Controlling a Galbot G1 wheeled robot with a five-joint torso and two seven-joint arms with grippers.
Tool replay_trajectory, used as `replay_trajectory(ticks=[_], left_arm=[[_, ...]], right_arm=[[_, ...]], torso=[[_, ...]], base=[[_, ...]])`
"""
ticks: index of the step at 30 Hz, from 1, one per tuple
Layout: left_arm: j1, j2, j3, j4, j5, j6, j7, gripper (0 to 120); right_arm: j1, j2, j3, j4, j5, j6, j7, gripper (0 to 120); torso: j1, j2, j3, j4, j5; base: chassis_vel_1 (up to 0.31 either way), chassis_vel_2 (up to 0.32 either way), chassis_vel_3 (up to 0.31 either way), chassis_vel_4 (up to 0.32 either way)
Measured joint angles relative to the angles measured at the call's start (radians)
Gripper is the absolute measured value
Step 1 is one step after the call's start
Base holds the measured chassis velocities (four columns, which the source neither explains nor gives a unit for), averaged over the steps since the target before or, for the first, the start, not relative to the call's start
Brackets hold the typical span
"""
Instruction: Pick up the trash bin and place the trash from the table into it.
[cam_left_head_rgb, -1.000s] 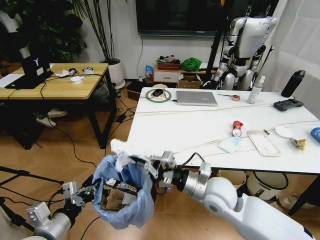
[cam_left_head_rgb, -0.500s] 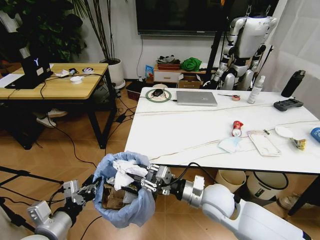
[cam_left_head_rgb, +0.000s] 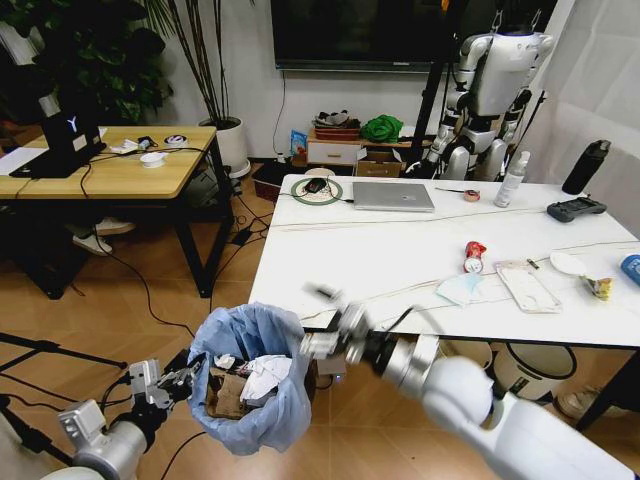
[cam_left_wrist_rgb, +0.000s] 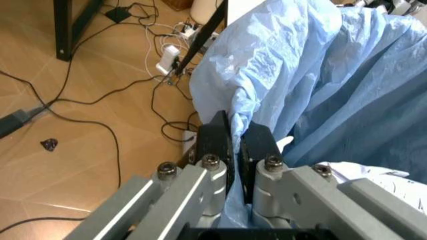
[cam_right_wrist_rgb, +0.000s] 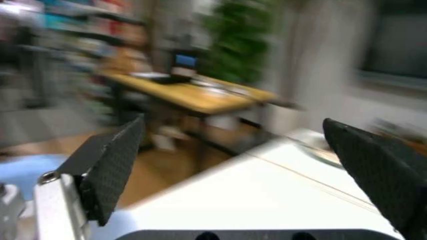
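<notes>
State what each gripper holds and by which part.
Left gripper: the trash bin, pinched at its blue bag's rim. Right gripper: open, holding nothing.

The head camera looks down over the desk (cam_left_head_rgb: 400, 255) and trash bin (cam_left_head_rgb: 250, 385); the left wrist camera presses close against that bin's bag (cam_left_wrist_rgb: 320, 85); the right wrist camera skims the desk (cam_right_wrist_rgb: 267, 200).

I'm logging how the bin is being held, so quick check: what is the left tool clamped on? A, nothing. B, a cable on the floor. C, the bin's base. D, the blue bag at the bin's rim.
D: in the left wrist view the left tool is shut, pinching a fold of the blue bag lining the bin.
</notes>
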Motion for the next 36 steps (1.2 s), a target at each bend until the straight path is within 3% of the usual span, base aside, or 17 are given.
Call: replay_trajectory(ticks=[3,4,10,17,24,36], left_arm=[[0.002,-0.002,0.0,-0.002,0.0,0.0,0.003,0],[0.002,-0.002,0.0,-0.002,0.0,0.0,0.003,0],[0.003,-0.008,-0.004,-0.008,0.001,0.0,0.007,0],[0.002,-0.014,-0.006,-0.009,0.003,-0.001,0.008,0],[0.005,-0.016,-0.007,-0.009,0.005,-0.001,0.008,0],[0.013,-0.019,-0.015,-0.017,0.009,-0.002,0.011,0]], right_arm=[[0.001,0.043,0.154,-0.084,0.017,-0.122,0.117,100],[0.001,0.043,0.154,-0.084,0.017,-0.122,0.117,100],[-0.008,0.05,0.39,-0.261,0.092,-0.345,0.17,100],[-0.015,0.039,0.408,-0.374,0.221,-0.407,0.144,100],[0.002,0.041,0.396,-0.435,0.228,-0.422,0.131,100],[0.005,0.049,0.37,-0.468,0.195,-0.414,0.105,59]], torso=[[0.0,0.0,0.0,0.0,0.0001],[0.0,0.0,0.0,0.0,0.0001],[0.0,0.0,0.0,-0.0002,0.0],[0.0,0.0,0.0,-0.0001,0.0002],[0.0,0.0,0.0,0.0,0.0003],[0.0,0.0,0.0,0.0,-0.0001]], base=[[0.0,0.0,0.0,0.0],[0.0,0.0,0.0,0.0],[0.0,0.0,0.0,0.0],[0.0,0.0,0.0,0.0],[0.0,0.0,0.0,0.0],[0.0,0.0,0.0,0.0]])
